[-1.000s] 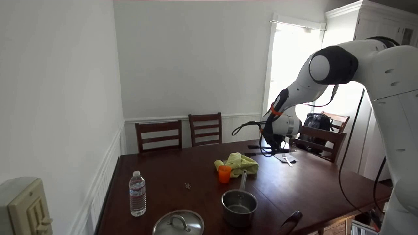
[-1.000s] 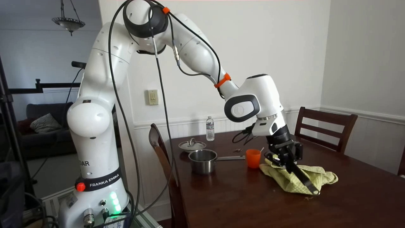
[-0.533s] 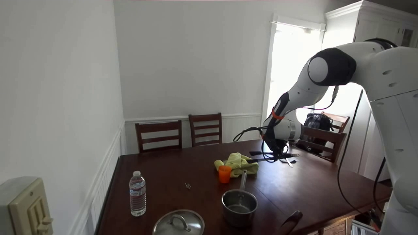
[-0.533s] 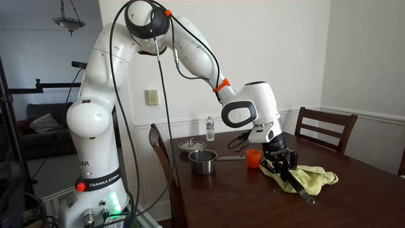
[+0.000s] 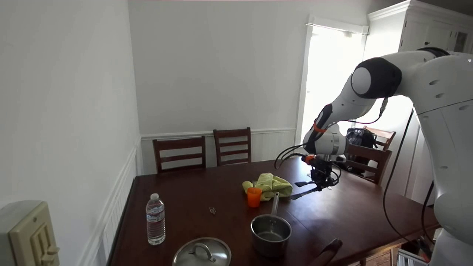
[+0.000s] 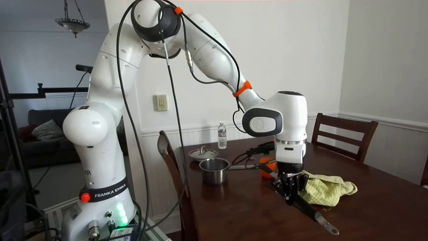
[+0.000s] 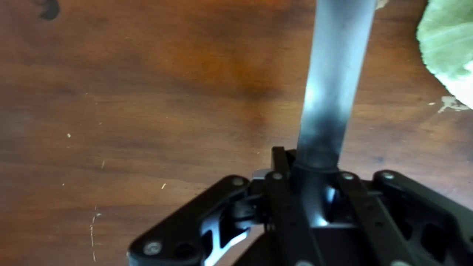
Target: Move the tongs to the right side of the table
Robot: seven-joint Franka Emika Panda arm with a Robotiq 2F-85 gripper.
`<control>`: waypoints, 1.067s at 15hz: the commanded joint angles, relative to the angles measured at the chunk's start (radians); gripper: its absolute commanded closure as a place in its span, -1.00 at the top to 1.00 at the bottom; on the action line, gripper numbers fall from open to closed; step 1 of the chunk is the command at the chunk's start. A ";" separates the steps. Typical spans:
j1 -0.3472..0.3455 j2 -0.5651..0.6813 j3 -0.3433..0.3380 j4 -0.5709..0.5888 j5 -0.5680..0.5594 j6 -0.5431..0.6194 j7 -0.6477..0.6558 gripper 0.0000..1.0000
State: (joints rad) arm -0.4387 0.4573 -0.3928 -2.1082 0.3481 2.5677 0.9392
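My gripper (image 5: 323,184) is shut on the slim dark tongs (image 5: 305,194), holding them over the dark-brown table (image 5: 184,207). In an exterior view the gripper (image 6: 291,199) points down. The joined grey end of the tongs (image 6: 326,225) sticks out toward the lower right, and the two thin arms reach back past the orange cup. In the wrist view the tongs (image 7: 334,74) run up from between the fingers of the gripper (image 7: 312,168). I cannot tell how far the tongs are above the table.
A yellow-green towel (image 6: 329,190) lies beside the gripper. An orange cup (image 5: 254,198), steel pot (image 5: 271,240), lid (image 5: 202,255) and water bottle (image 5: 155,223) stand on the table. A small metal item (image 5: 212,210) lies near them. Chairs stand around the table.
My gripper has moved lower with the tongs, still beside the towel but closer to the table's near part in an exterior view. The wrist is more upright and the tongs have turned.
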 commanded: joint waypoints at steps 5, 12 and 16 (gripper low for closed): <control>-0.098 0.219 0.042 0.225 0.019 -0.236 -0.304 -0.96; -0.097 0.326 0.033 0.382 0.011 -0.333 -0.391 -0.08; -0.096 0.287 0.029 0.409 0.021 -0.331 -0.399 0.46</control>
State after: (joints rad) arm -0.5183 0.7609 -0.3661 -1.7354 0.3504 2.2645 0.5746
